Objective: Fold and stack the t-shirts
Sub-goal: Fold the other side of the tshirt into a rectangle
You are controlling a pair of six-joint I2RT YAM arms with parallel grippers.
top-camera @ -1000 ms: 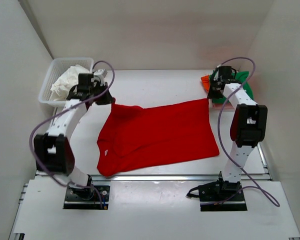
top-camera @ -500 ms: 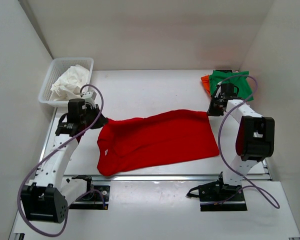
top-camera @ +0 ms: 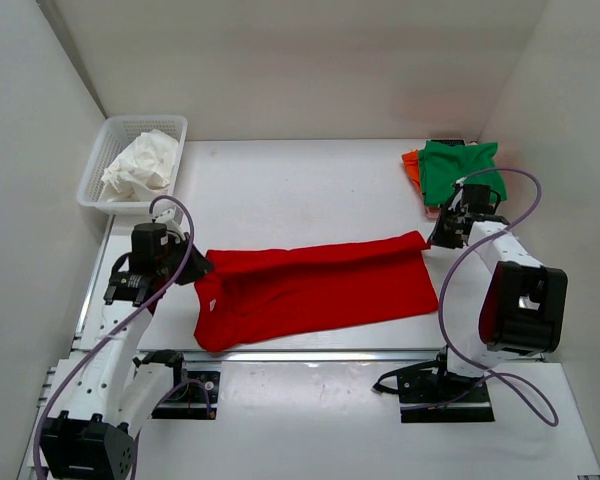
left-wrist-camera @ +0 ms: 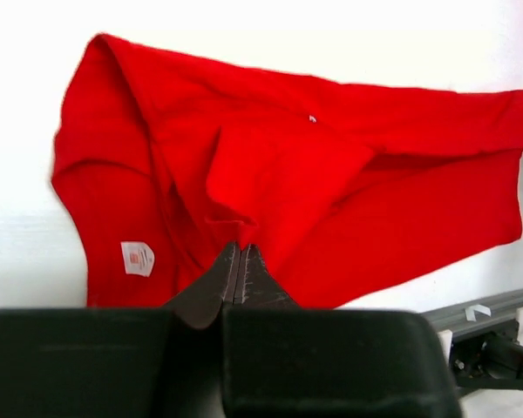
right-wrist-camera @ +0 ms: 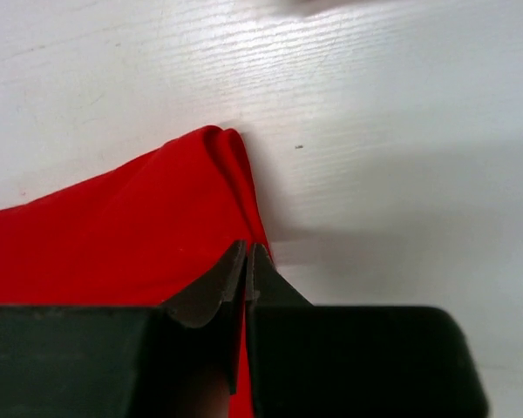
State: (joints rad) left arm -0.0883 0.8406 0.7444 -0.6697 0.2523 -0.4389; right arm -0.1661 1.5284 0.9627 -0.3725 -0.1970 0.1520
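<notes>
A bright red t-shirt (top-camera: 310, 285) lies across the middle of the table, its far half folded toward the near edge. My left gripper (top-camera: 192, 266) is shut on the shirt's left far corner; the wrist view shows the jaws (left-wrist-camera: 238, 250) pinching red cloth (left-wrist-camera: 331, 174). My right gripper (top-camera: 435, 240) is shut on the shirt's right far corner, jaws (right-wrist-camera: 247, 250) closed on the red edge (right-wrist-camera: 157, 226). A folded green t-shirt (top-camera: 460, 172) lies on an orange one (top-camera: 411, 165) at the back right, a pale pink edge under them.
A white basket (top-camera: 108, 148) holding crumpled white cloth (top-camera: 140, 165) stands at the back left. White walls close in left, right and behind. A metal rail (top-camera: 310, 353) runs along the table's near edge.
Both grippers have pulled the red shirt's far edge toward the near side, folding it into a narrower band. The green shirt is now uncovered by the right arm.
</notes>
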